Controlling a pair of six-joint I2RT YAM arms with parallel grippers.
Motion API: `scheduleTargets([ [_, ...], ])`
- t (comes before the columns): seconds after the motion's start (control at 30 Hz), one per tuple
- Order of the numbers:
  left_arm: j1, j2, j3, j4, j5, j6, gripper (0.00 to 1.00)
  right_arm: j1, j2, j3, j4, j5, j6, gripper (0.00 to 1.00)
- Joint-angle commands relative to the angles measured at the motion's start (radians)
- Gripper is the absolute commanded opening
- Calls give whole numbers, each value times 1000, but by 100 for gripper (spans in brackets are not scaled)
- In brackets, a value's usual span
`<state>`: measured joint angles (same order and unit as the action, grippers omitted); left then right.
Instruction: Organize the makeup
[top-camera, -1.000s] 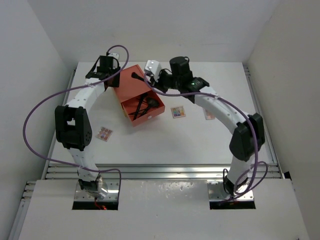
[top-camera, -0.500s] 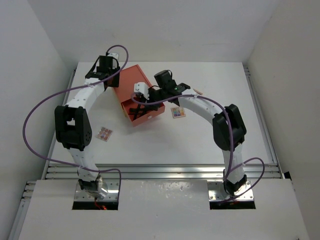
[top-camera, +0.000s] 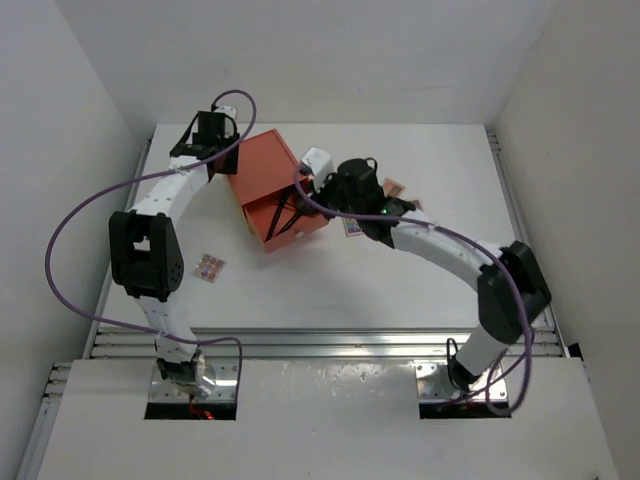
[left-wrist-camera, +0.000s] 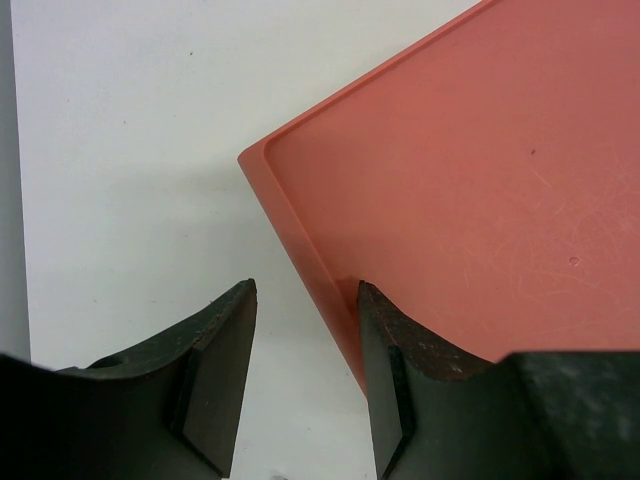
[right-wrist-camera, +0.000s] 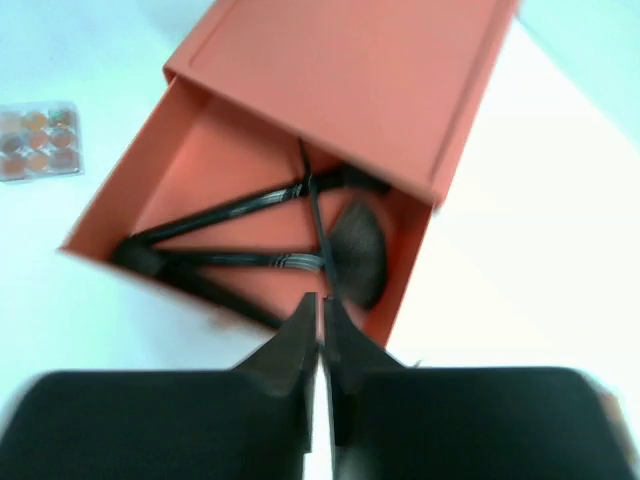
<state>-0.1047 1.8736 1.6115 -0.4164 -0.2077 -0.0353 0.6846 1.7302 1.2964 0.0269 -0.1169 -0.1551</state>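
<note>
Brushes (right-wrist-camera: 240, 210) lie in the drawer (right-wrist-camera: 215, 150). Right gripper (right-wrist-camera: 318, 302) sits at its 3 o'clock rim, pinched together, and we see a thin black brush held. Left gripper (left-wrist-camera: 305, 290) is narrowly parted astride the box (left-wrist-camera: 480, 200) at its 11 o'clock corner. We judge a palette at 4 o'clock comes next, which needs wider jaws.

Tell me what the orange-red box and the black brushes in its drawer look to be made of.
Box: likely moulded plastic, matte; raised rim and fine scratches on top. Brushes: slim black handles, plastic or lacquered wood, unclear; pale bands suggest metal ferrules. The flared head looks like soft dark bristles, though blurred.
</note>
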Motion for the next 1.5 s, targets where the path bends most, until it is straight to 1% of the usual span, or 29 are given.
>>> scheduleTargets([
  [0.0,14,-16,21,-10,-4,-3,50,47,-121,-178,149,151,275,0],
  [0.03,14,-16,21,-10,-4,-3,50,85,-127,-219,153,214,288,0],
  [0.13,14,-16,21,-10,-4,-3,50,108,-120,-258,136,230,334,0],
  [0.2,14,-7,21,-19,-4,-3,50,108,-81,-243,110,224,391,0],
  [0.27,14,-7,21,-19,-4,6,50,107,-58,-227,119,234,385,0],
  [0.3,14,-7,21,-19,-4,6,50,108,-3,-192,125,221,381,0],
  [0.43,5,-7,21,-19,-4,35,50,109,116,-109,191,192,345,0],
  [0.47,5,-7,21,-19,-4,35,50,107,130,-86,249,192,341,0],
  [0.63,-4,13,1,-19,-25,66,50,101,232,9,344,183,330,0],
  [0.73,-13,24,1,-19,-16,94,50,104,276,18,467,178,350,0],
  [0.83,-23,24,-9,-19,-16,117,50,99,327,35,533,210,374,0],
  [0.9,-23,33,-18,-19,-7,117,50,92,359,64,545,247,384,0],
  [1.07,-23,42,-18,-39,16,117,50,75,437,112,576,258,437,0],
  [1.23,-23,53,-18,-48,25,107,50,70,483,135,614,295,463,0],
  [1.3,-23,53,-18,-48,25,98,50,69,468,113,623,289,492,0],
  [1.33,-23,62,-18,-48,36,98,50,73,459,75,636,277,493,3],
  [1.4,-23,62,-9,-58,47,89,50,85,410,31,673,284,497,17],
  [1.43,-23,62,-9,-58,47,89,50,96,402,-27,670,308,500,29],
  [1.47,-23,62,5,-58,56,89,50,102,390,-38,659,318,500,37],
])
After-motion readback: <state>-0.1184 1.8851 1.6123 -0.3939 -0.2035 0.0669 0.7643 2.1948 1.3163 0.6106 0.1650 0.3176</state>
